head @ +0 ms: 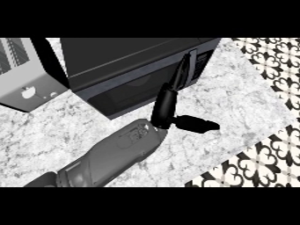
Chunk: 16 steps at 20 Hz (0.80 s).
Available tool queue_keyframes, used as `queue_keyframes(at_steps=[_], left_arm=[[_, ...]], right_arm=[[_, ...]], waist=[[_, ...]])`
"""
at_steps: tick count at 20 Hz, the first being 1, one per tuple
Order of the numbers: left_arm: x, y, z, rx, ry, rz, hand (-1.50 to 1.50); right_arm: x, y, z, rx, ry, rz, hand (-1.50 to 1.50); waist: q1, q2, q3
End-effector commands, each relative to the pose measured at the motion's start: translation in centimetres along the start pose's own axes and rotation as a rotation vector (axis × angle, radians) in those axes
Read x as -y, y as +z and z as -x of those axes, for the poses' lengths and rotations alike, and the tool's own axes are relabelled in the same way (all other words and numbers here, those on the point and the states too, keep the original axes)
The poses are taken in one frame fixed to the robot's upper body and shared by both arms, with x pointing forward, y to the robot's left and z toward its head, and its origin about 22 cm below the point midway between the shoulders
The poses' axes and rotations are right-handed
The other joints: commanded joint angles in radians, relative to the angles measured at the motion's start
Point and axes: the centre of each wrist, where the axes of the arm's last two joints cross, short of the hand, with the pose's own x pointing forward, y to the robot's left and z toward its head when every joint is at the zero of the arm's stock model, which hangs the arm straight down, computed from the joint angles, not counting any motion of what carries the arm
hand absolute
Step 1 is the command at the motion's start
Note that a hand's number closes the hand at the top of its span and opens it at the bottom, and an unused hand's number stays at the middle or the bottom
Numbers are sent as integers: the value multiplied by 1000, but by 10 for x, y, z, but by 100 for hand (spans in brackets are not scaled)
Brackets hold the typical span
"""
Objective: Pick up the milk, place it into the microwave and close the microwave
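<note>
The black microwave [133, 55] stands at the back of the counter, and its dark door [129, 94] lies against the body. My left hand [167, 107] is open. Its straight fingers [180, 72] reach up along the right side of the door, by the vertical handle [192, 66] and control panel [204, 61], and its thumb [198, 124] sticks out to the right. The grey forearm [113, 154] comes in from the lower left. No milk shows anywhere. My right hand is out of the picture.
A grey toaster [19, 74] with top slots stands left of the microwave. The marble counter [243, 110] runs right to an edge, with black-and-white patterned tiles [288, 66] beyond it.
</note>
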Motion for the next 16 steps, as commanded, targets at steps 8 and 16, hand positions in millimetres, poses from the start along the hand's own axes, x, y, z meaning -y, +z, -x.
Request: queue_keyframes(at_steps=[8,16], left_arm=[[-4,-18,-2,-10,-4,-39,-150],[-40,-18,30,-65,-255,-61,-150]], right_arm=[[4,-5,-5,7,-20,-25,-150],[8,-4,-12,-18,-8,-19,-150]], waist=[[-18,3,2],[16,-9,16]])
